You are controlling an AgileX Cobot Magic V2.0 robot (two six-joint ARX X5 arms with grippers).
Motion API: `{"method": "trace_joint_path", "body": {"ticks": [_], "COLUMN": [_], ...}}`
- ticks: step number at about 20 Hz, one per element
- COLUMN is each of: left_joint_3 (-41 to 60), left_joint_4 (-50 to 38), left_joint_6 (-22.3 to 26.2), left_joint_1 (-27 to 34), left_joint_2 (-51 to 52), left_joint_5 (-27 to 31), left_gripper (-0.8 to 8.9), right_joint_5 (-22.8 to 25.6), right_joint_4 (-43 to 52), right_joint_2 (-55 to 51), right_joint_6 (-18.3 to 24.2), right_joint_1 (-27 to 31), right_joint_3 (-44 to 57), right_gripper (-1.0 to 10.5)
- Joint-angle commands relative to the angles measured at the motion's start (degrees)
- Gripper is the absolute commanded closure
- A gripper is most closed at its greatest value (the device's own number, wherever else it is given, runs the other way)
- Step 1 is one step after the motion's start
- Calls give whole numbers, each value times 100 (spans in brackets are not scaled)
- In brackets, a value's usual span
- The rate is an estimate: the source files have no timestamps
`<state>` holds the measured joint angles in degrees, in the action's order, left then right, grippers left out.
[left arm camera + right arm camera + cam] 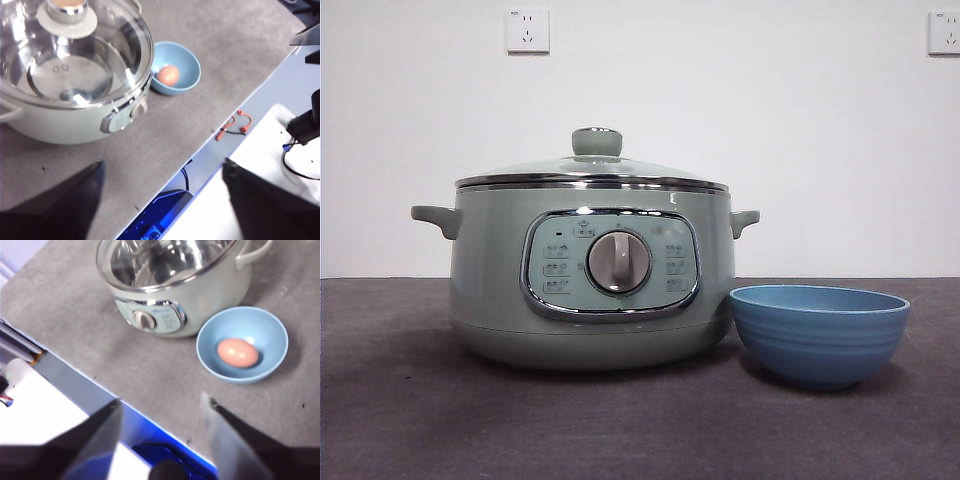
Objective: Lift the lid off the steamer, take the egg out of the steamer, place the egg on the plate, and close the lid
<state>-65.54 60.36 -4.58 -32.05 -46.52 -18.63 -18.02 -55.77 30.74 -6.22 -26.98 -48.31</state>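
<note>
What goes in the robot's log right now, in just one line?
lid: on steamer | egg: in plate | left gripper: open, empty | right gripper: open, empty

Egg (238, 352) in plate (272, 325) beside steamer (200, 302)

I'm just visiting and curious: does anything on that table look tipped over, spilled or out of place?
Nothing stands out. The lid sits level on the steamer, and the egg lies whole in the plate beside it. No spills show.
</note>
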Motion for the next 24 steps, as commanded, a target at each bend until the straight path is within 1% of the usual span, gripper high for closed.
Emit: {"method": "trace_joint_path", "body": {"ticks": [1, 2, 8, 24], "left_joint_3": [55, 55, 55, 55], "left_joint_4": [-11, -11, -11, -11], "left_joint_6": [-13, -7, 11, 9], "left_joint_1": [-17, -17, -15, -15], "left_joint_2": [7, 7, 7, 7], "left_joint_5": [-15, -15, 33, 50], "left_gripper": [821, 821, 821, 818], "right_joint_5": [-13, -13, 7, 13], "right_joint_4": [-2, -7, -2, -4], "right_joint_2": [2, 0, 0, 0], "right_joint_6": [24, 22, 22, 24], "right_joint_1": [-9, -9, -9, -7], "right_joint_3": [15, 15, 15, 15], "right_gripper": [972, 956, 946, 946]}}
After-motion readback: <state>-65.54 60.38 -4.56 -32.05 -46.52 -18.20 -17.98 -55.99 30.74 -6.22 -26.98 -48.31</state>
